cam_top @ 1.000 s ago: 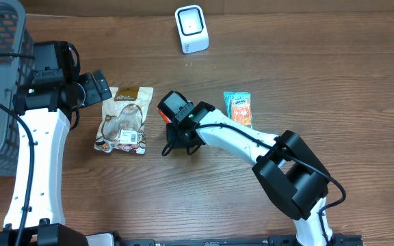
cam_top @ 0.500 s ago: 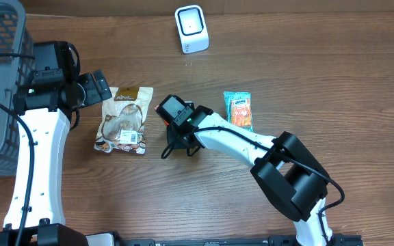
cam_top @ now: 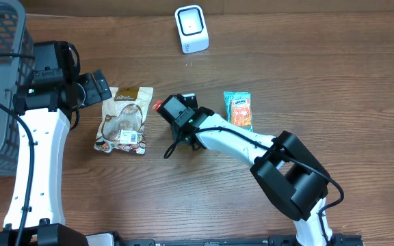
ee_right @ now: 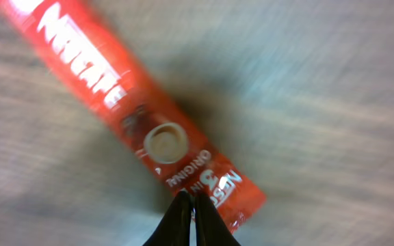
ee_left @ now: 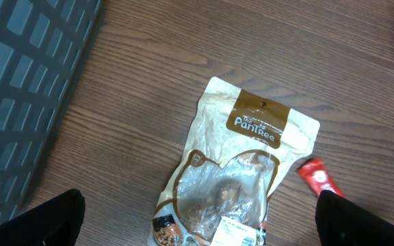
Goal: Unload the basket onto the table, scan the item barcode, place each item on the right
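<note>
Right tool point(ee_right: 191, 202) is pinched shut on the edge of the red coffee sachet point(ee_right: 149, 123), mid tabletop point(cam_top: 334, 61), just right of the snack bag point(cam_top: 124, 119) and well short of the white scanner point(cam_top: 191, 28). Left tool point(cam_top: 100, 85) is spread wide, holding nothing, over the snack bag's top end.
</note>
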You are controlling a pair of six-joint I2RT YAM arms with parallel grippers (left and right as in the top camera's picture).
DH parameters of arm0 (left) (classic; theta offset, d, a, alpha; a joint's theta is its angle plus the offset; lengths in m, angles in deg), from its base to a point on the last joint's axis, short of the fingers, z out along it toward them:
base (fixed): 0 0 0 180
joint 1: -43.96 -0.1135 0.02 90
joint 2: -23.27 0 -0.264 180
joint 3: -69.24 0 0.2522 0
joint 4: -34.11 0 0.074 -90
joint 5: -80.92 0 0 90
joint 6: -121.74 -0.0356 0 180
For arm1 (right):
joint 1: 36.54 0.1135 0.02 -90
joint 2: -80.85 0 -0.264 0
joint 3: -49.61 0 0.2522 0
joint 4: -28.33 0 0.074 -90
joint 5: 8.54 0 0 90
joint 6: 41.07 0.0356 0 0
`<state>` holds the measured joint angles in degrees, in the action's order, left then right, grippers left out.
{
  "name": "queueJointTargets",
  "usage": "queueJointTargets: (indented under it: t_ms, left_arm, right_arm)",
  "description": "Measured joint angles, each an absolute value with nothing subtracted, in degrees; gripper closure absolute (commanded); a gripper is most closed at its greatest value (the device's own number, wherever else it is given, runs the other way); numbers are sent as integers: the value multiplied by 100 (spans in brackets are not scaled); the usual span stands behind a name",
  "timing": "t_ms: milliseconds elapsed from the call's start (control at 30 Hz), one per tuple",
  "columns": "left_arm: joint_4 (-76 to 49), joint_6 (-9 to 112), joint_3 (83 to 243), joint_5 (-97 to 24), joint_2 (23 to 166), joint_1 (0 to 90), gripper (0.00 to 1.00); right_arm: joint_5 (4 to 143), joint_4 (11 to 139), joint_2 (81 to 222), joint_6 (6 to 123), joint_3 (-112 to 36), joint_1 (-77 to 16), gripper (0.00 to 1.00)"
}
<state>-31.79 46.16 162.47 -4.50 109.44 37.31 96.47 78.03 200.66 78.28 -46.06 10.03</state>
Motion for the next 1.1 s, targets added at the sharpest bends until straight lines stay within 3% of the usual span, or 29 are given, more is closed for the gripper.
queueJointTargets:
  t_ms: [267,467,833,1100]
  left_arm:
    - [-3179,4616,16247,-450,10944,3731,0]
    - [-3179,4616,16247,-450,10944,3731,0]
    - [-3179,4616,16247,-450,10944,3731,0]
    - [-3179,4616,16247,-450,10944,3731,0]
  right_arm:
    - [10591,7355,20079,6903,-4691,688,88]
    - [10147,6693,20094,6840,-5242,636,88]
    - [9424,5366,20133,8234,-5340,686,92]
    - [9430,5180,20647,8918,-5340,686,92]
